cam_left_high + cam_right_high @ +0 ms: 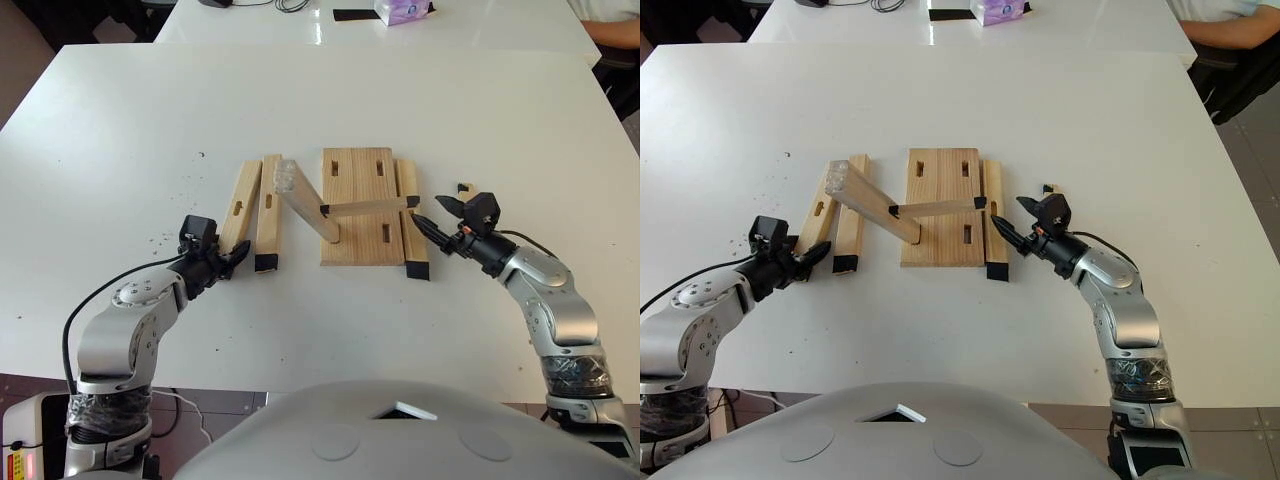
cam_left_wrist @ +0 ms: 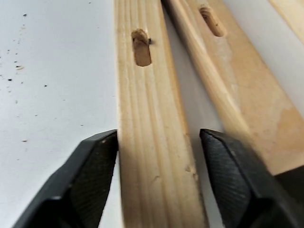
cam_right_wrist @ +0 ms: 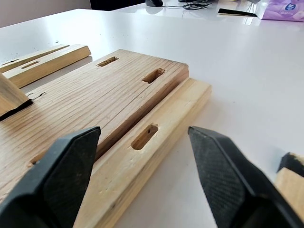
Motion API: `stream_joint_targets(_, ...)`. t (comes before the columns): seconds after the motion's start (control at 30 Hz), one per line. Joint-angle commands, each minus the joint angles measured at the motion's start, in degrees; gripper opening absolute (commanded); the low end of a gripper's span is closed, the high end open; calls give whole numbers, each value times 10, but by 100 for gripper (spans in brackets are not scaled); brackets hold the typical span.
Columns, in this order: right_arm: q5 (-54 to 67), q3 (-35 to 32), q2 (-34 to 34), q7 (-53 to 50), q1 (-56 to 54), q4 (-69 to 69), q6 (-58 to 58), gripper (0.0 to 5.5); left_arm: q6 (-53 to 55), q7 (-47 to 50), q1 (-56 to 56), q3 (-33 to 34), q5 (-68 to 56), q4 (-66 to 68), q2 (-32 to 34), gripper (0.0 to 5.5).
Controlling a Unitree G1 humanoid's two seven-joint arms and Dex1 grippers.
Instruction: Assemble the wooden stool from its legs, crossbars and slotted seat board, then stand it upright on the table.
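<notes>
The slotted seat board (image 1: 356, 180) lies flat mid-table. One leg (image 1: 303, 203) stands tilted in a near slot, and a crossbar (image 1: 367, 207) runs from it toward the right. Another leg (image 1: 411, 225) lies along the board's right edge. Two more legs (image 1: 240, 203) (image 1: 268, 210) lie side by side on the left. My left gripper (image 2: 158, 137) is open, its fingers (image 2: 90, 166) on either side of the leftmost leg's (image 2: 152, 156) near end. My right gripper (image 3: 143, 130) is open just right of the board, facing the right leg (image 3: 142, 152). A small wooden piece (image 1: 465, 188) lies beside it.
Dark specks (image 1: 160, 238) dot the table left of my left gripper. Behind stands a second white table (image 1: 480, 30) with a tissue box (image 1: 405, 10) and a black item (image 1: 355, 15). Bare tabletop (image 1: 150, 110) surrounds the parts.
</notes>
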Motion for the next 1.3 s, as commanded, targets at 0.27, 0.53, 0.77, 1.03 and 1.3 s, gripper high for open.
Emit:
stream_joint_targets(0.27,15,-40,9,-36,-60,30,36,340,6,23,-6,-34,21,20,-27,203)
stream_joint_targets(0.53,13,-142,27,-166,-253,168,-17,340,-97,48,-266,136,-50,167,-44,203)
stream_joint_targets(0.77,-13,-78,13,-124,-419,192,-3,340,-127,-22,-467,206,-301,114,-81,203)
stream_joint_targets(1.03,298,-116,-4,17,-561,54,262,340,-97,-230,-465,129,-426,54,8,203)
stream_joint_targets(1.3,432,-112,-70,139,-602,69,415,340,-112,-333,-416,75,-410,54,62,203)
